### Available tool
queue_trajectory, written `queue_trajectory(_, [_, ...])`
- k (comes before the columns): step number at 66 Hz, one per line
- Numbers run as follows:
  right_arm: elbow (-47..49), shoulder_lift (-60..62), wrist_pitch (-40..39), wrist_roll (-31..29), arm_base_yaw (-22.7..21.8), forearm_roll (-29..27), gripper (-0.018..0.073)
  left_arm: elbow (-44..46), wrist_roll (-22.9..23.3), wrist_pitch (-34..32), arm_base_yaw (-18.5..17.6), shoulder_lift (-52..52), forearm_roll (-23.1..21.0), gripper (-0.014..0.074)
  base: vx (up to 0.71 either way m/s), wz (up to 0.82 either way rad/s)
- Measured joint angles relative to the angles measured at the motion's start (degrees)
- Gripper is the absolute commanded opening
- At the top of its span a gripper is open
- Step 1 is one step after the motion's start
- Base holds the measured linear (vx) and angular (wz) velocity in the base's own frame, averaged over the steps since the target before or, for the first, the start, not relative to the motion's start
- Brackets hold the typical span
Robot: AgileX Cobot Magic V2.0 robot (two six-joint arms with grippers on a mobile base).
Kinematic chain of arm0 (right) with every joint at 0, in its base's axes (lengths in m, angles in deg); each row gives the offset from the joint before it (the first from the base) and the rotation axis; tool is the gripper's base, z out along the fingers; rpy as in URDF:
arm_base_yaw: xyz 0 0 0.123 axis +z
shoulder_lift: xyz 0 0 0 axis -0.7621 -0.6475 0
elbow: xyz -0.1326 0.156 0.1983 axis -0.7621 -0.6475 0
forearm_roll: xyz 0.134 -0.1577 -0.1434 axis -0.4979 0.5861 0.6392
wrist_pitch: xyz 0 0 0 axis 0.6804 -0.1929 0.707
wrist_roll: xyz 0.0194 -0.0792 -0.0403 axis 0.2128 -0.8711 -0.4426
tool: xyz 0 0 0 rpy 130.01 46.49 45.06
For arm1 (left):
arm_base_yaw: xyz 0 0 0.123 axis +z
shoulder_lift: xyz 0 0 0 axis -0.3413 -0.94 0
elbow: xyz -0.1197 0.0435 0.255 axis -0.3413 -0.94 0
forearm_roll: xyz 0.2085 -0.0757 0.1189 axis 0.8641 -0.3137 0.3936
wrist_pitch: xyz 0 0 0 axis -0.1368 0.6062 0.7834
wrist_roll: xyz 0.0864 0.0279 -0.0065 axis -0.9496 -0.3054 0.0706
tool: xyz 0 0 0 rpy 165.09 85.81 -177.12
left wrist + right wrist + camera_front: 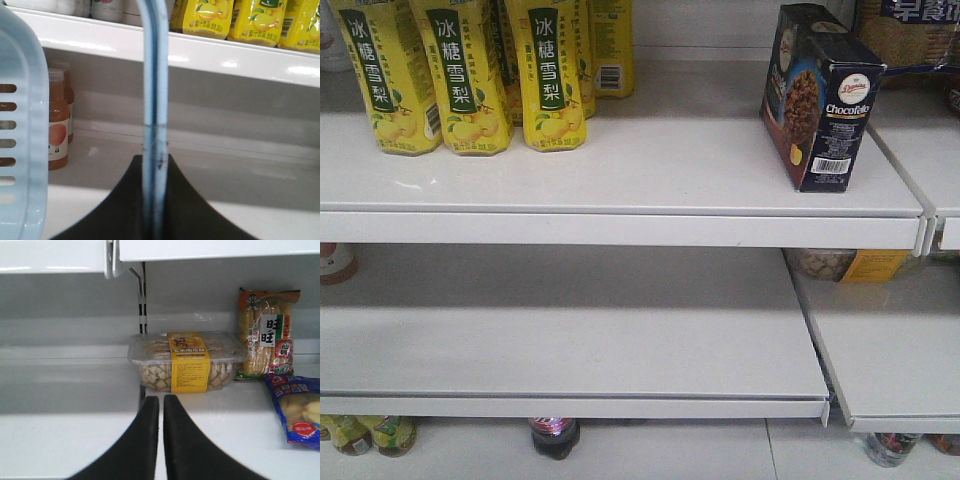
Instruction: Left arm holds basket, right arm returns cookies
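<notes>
The cookies, a dark navy "Chocofalo" box, stand upright on the top white shelf at its right end, with no gripper near them in the front view. In the left wrist view my left gripper is shut on the light blue basket's handle, which runs straight up between the black fingers. The basket's slotted wall fills the left edge. My right gripper is shut with nothing in it, held level in front of the shelves, facing a clear tub.
Yellow drink cartons crowd the top shelf's left. Orange juice bottles stand behind the basket. A clear tub with a yellow label, a rice-cracker bag and a blue snack bag lie ahead of the right gripper.
</notes>
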Motion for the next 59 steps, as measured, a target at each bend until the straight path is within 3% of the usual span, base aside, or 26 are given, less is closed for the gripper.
queue_trajectory(59, [0.0,0.0,0.0,0.0,0.0,0.0,-0.0006,0.0,0.0,0.0,0.0,0.0,0.0,-0.0003,0.0,0.0])
